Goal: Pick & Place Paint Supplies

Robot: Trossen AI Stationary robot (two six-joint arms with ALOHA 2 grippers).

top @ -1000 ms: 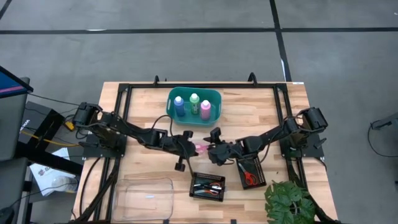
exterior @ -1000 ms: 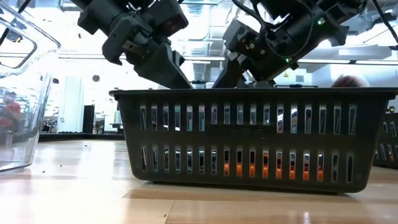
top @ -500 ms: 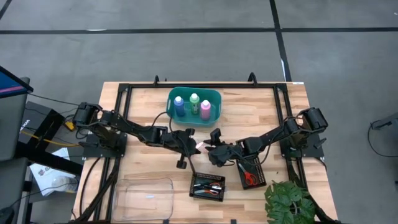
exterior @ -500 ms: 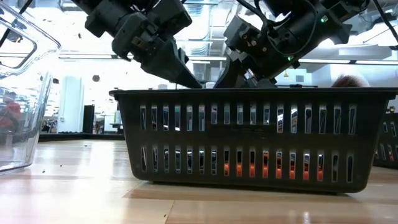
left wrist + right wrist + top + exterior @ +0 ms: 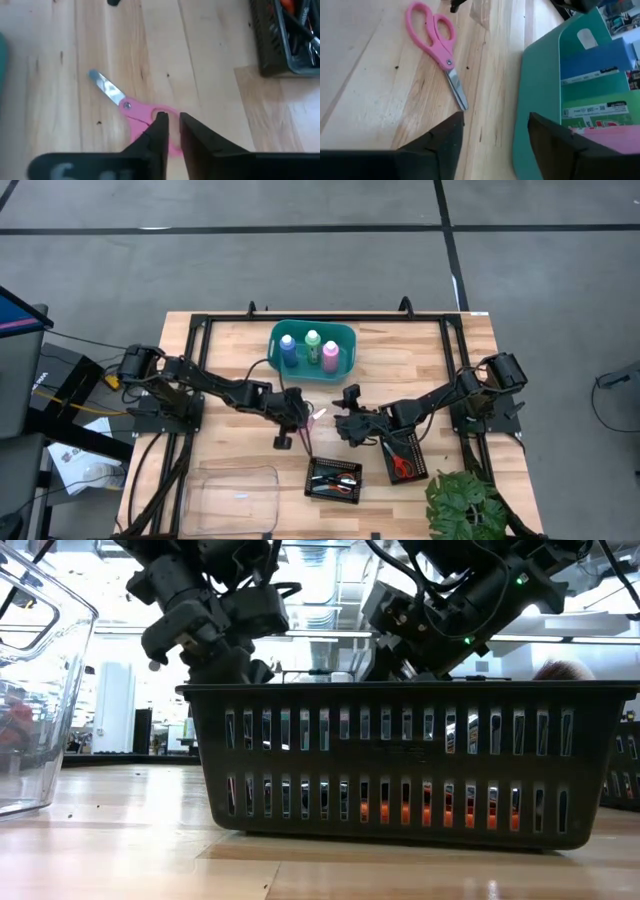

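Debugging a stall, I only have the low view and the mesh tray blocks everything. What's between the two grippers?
Observer: Pink scissors lying flat on the wood, blades closed.
Operator: Left gripper holding them?
Observer: No. The left gripper hangs over the handle end, fingers nearly together with nothing between them.
Operator: And the right?
Observer: The right gripper is open and empty, near the teal basket.
Operator: Bottles placed?
Observer: Blue bottle, green bottle and pink bottle stand in that basket.
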